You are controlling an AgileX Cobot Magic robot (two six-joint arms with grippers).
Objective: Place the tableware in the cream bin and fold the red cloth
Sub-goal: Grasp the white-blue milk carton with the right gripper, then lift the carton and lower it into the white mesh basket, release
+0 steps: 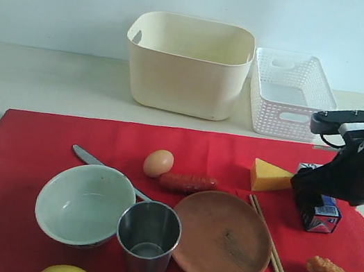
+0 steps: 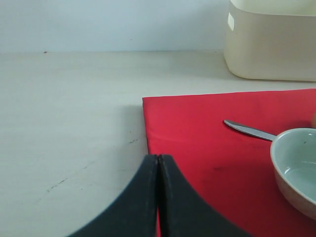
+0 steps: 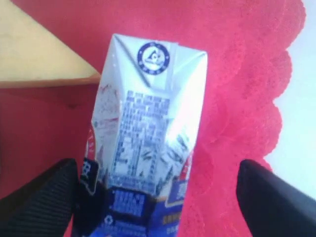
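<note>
Covering the pale table [image 1: 51, 78], red cloth [image 1: 14, 170] lies under left gripper [image 2: 158, 160], fingers together; right gripper [image 3: 158, 197] gapes astride milk carton [image 3: 148, 123], perhaps touching.

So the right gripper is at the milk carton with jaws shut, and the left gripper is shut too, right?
No: the right gripper has its jaws open, one each side of the milk carton, as the right wrist view shows. The left gripper is shut.
</note>
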